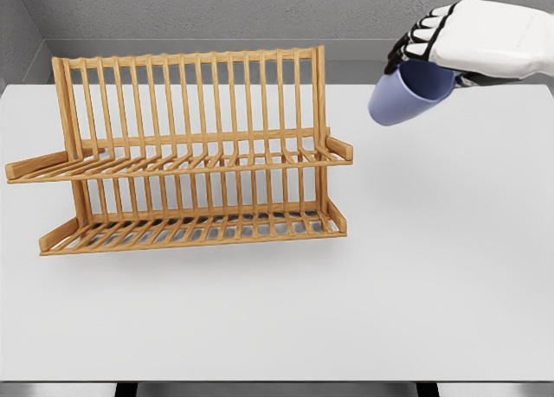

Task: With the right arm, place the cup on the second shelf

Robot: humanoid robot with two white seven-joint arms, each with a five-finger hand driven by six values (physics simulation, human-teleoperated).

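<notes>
Right hand: you see your right hand (459, 42) coming in from the upper right corner, held high above the table and well to the right of the rack. The white back of the hand faces up and the dark fingers (421, 35) point left and downward.
Fingers: they are curled over the cup's rim and wall, gripping it from above.
Left arm: you cannot see it anywhere in this view.
Cup: the cup (407, 94) is pale blue-violet, smooth and plain. It hangs tilted under your hand, mouth turned up and to the right toward the palm, base pointing down to the left. No handle is visible from here.
Cup position: it is in the air, clear of the table, beside and to the right of the rack's top rail, apart from the rack.
Rack: the wooden dish rack (190, 155) stands on the left half of the table, with a slatted back and two slatted shelves, upper shelf (182, 165) and lower shelf (195, 228). Both carry nothing.
Table: the white table (415, 284) fills most of the view.
Count: one cup, one rack with two shelves, one hand in view.
</notes>
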